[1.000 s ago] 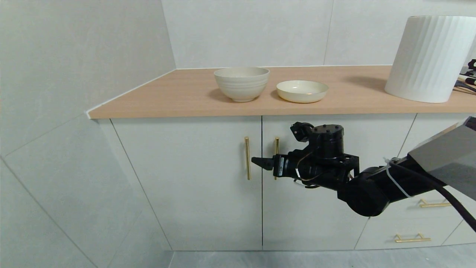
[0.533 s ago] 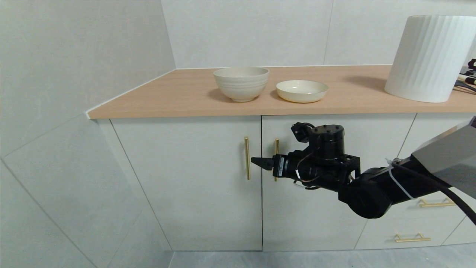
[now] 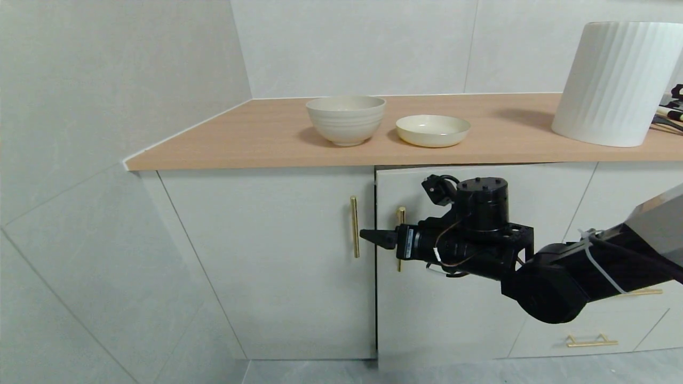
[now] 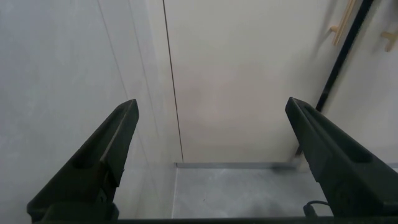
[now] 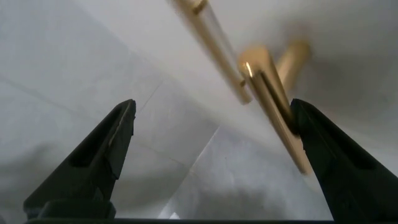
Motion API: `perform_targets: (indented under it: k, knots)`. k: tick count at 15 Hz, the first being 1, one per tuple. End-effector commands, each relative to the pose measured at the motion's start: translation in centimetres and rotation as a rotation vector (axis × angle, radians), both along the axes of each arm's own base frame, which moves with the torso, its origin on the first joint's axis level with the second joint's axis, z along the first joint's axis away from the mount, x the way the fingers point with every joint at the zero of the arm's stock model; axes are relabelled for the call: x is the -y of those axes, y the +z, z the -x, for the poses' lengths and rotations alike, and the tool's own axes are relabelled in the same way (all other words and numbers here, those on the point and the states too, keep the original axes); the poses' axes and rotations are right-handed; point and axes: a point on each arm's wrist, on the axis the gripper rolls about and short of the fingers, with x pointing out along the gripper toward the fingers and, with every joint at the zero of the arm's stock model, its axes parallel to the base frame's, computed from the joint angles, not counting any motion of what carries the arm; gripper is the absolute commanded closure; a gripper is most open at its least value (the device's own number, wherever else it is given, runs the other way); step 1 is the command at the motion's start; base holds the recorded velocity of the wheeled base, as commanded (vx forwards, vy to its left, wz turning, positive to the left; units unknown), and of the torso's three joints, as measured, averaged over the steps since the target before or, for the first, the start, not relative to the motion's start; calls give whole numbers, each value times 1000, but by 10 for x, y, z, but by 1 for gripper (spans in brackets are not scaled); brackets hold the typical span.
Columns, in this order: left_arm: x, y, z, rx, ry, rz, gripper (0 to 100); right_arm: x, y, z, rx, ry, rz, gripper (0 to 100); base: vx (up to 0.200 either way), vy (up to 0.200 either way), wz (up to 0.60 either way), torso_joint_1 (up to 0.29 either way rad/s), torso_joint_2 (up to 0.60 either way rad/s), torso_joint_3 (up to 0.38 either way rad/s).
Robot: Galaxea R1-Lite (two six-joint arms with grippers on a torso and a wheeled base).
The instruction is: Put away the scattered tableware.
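A cream bowl (image 3: pixel 346 118) and a shallow cream plate (image 3: pixel 433 129) stand side by side on the wooden countertop (image 3: pixel 256 138). Below them, my right gripper (image 3: pixel 376 237) is at the gold handle (image 3: pixel 400 237) of the right cabinet door (image 3: pixel 459 320), which stands slightly ajar. In the right wrist view the right gripper (image 5: pixel 212 109) is open, and one finger rests against that handle (image 5: pixel 273 106). My left gripper (image 4: pixel 211 106) is open and holds nothing, low in front of the left cabinet door (image 4: pixel 249 81) near the floor.
The left cabinet door (image 3: pixel 267 256) is shut, its gold handle (image 3: pixel 354 226) close to my right fingertip. A tall white ribbed container (image 3: pixel 619 80) stands on the counter at the right. Drawers with gold pulls (image 3: pixel 591 341) lie lower right. A tiled wall closes the left side.
The right cabinet door has swung a little open, a dark gap showing along its top and left edges. My right gripper and arm have drawn back toward me with the handle.
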Motion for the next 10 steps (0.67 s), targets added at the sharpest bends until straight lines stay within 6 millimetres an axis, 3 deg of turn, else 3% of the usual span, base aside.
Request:
perform_targets:
  k: [1,5,10]
  knots:
    - [0,0,0,1,3,0,0,-3,4,9,1,25,-3,0,0,0,0,0,0,0]
    - [0,0,0,-1,1,0,0,3,2,25,-20,43,13,0,0,0,0,0,0,0]
    - [0,0,0,-1,0,0,0,22,17,58,-26,125,-7,0,0,0,0,0,0,0]
